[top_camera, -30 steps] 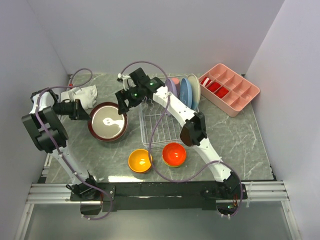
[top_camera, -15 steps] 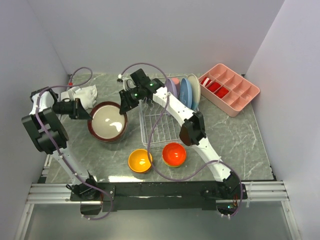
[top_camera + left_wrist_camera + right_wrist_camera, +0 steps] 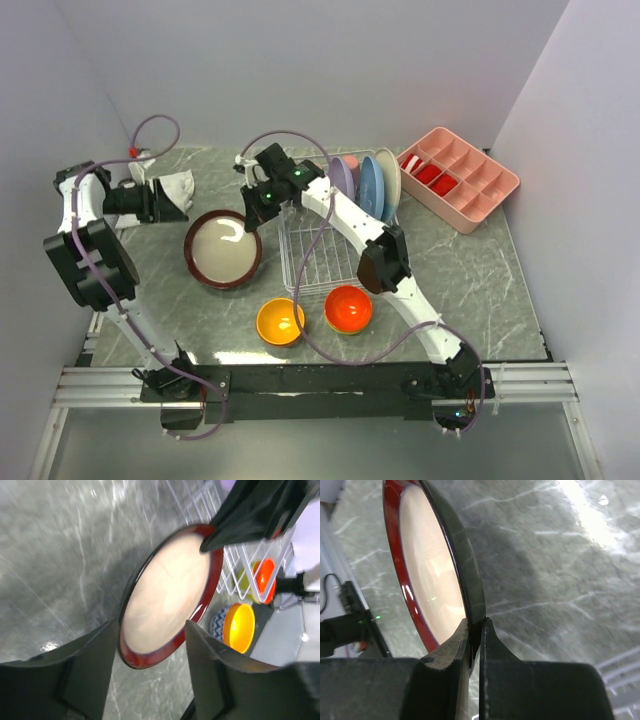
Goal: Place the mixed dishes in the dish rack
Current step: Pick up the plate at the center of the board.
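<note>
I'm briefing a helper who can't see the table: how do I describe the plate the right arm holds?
Find the white wire dish rack in the middle; the plate is just left of it. It is large and round, cream inside a dark red rim that the right fingers pinch, unlike the small orange-yellow bowl and red-orange bowl on the rack's near side.

the right gripper (image 3: 475, 628) has its jaws pinched on the rim of the dark-red-rimmed plate (image 3: 427, 575). the plate shows edge-on, its cream face to the left, with the grey marble table (image 3: 560, 580) behind it.
</note>
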Controlling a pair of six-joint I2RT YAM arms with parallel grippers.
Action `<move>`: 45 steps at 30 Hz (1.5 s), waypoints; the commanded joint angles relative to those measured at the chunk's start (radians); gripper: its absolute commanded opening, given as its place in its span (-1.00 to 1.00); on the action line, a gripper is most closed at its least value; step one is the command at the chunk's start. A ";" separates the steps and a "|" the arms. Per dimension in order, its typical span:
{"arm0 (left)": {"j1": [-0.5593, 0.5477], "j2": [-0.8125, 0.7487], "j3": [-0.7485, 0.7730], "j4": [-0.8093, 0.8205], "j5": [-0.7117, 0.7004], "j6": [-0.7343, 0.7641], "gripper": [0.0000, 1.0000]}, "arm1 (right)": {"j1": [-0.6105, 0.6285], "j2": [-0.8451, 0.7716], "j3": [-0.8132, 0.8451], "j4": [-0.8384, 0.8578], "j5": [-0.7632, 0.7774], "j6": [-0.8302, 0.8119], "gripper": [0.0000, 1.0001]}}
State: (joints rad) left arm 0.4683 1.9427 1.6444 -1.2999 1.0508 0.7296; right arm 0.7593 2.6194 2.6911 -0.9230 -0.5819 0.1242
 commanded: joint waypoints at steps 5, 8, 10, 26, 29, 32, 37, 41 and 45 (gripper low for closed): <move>-0.019 -0.309 -0.052 0.477 -0.227 -0.402 0.41 | 0.011 -0.269 0.085 0.030 0.224 -0.024 -1.00; -0.017 -0.392 -0.180 0.666 -0.316 -0.492 0.44 | 0.000 -0.357 0.047 0.071 0.289 -0.023 -1.00; -0.017 -0.432 -0.239 0.777 -0.354 -0.548 0.44 | -0.005 -0.435 0.007 0.111 0.373 -0.006 -1.00; -0.072 -0.427 -0.353 0.936 -0.377 -0.691 0.43 | 0.002 -0.714 -0.293 0.161 1.145 -0.035 -1.00; -0.077 -0.429 -0.359 0.938 -0.380 -0.691 0.43 | 0.005 -0.713 -0.301 0.171 1.218 -0.027 -1.00; -0.083 -0.441 -0.373 0.942 -0.388 -0.697 0.43 | 0.008 -0.705 -0.309 0.171 1.263 -0.024 -1.00; -0.089 -0.458 -0.394 0.956 -0.365 -0.696 0.42 | 0.015 -0.697 -0.349 0.159 1.334 -0.009 -1.00; -0.095 -0.462 -0.396 0.952 -0.374 -0.691 0.43 | 0.014 -0.694 -0.376 0.139 1.340 0.015 -1.00; -0.094 -0.464 -0.414 0.969 -0.388 -0.699 0.43 | 0.015 -0.685 -0.378 0.135 1.349 0.025 -1.00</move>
State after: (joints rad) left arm 0.3779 1.5249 1.2415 -0.3740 0.6693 0.0399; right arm 0.7666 1.9812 2.2837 -0.9203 0.6796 0.1040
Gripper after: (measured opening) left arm 0.712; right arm 0.170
